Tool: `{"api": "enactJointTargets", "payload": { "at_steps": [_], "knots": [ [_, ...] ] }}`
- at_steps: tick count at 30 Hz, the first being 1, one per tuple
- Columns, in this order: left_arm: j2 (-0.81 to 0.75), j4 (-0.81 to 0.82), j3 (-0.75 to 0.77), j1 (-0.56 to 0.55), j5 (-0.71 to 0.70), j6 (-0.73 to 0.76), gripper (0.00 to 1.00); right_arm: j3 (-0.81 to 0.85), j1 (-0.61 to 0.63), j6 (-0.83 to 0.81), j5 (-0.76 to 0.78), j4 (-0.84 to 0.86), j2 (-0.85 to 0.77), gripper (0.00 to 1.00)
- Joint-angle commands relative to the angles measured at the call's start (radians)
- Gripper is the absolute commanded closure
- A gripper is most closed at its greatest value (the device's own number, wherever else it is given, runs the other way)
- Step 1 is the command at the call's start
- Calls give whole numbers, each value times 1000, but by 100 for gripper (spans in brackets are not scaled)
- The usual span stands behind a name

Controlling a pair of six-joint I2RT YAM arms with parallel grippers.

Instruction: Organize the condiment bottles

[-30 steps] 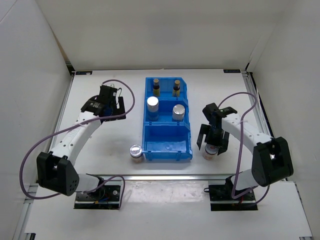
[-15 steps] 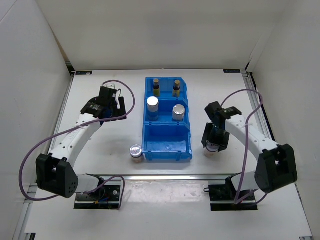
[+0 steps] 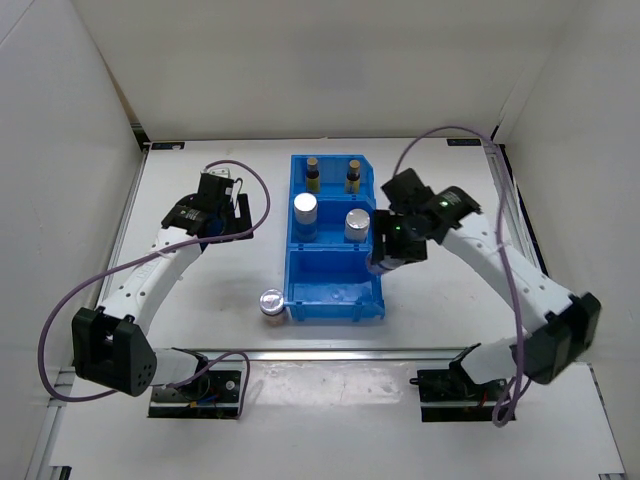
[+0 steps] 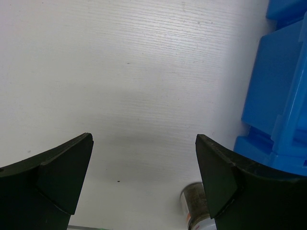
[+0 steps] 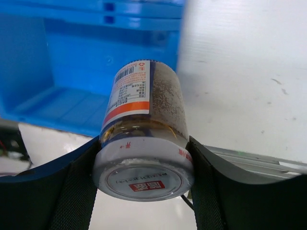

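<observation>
Overhead, shows the right gripper (image 3: 392,246) clamped on a short round-lidded jar (image 5: 144,139), hanging above the right wall of the blue three-compartment bin (image 3: 335,316), about level with the divider between its middle and near compartments. Seen from the right wrist, presses both fingers (image 5: 72,191) against the jar's white lid end, lid facing the lens, orange-striped label and grainy contents visible, blue bin floor and white table (image 5: 240,72) behind it. Keeps the second short jar (image 3: 271,302) standing on the table just beside the bin's near left corner, touching or not impossible to tell. Holds two brown tan-capped bottles (image 3: 313,172) upright in the bin's far compartment and two silver-topped shakers (image 3: 305,210) in the middle one. Leaves the left gripper (image 3: 222,205) well to the left of the bin, jaws spread wide apart over bare table, gripping nothing
</observation>
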Motion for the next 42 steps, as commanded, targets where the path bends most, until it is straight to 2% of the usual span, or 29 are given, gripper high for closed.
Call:
{"api": "enactJointTargets", "payload": {
  "at_steps": [1,10,15,19,22,23,26,27,30,31,36,42],
  "knots": [
    [-43,18,-3,3,-7,7,1,59,64,-55,-61,21,113,100],
    [-78,18,-21,3,-74,16,1,96,76,-150,-105,40,297,100],
    [-101,18,-31,3,-96,16,1,39,86,-171,-128,90,366,100],
    [-111,18,-40,3,-96,16,1,39,96,-184,-128,90,428,84],
    [-120,18,-40,3,11,16,1,39,107,-193,-116,80,457,73],
    [-120,18,-40,3,45,27,1,48,116,-193,-99,80,457,61],
    [-129,-13,-40,3,181,27,1,48,135,-167,-47,80,426,36],
    [-138,-25,-40,3,211,27,1,48,135,-167,-32,80,412,23],
    [-138,-98,-31,3,304,7,1,39,144,-139,23,71,344,3],
    [-138,-118,-31,3,332,7,1,39,144,-126,24,71,305,0],
    [-117,-221,-21,-81,379,-11,1,73,144,-73,59,40,173,0],
    [-48,-244,-21,-170,401,-11,1,94,144,-53,142,49,-15,0]
  ]
}}
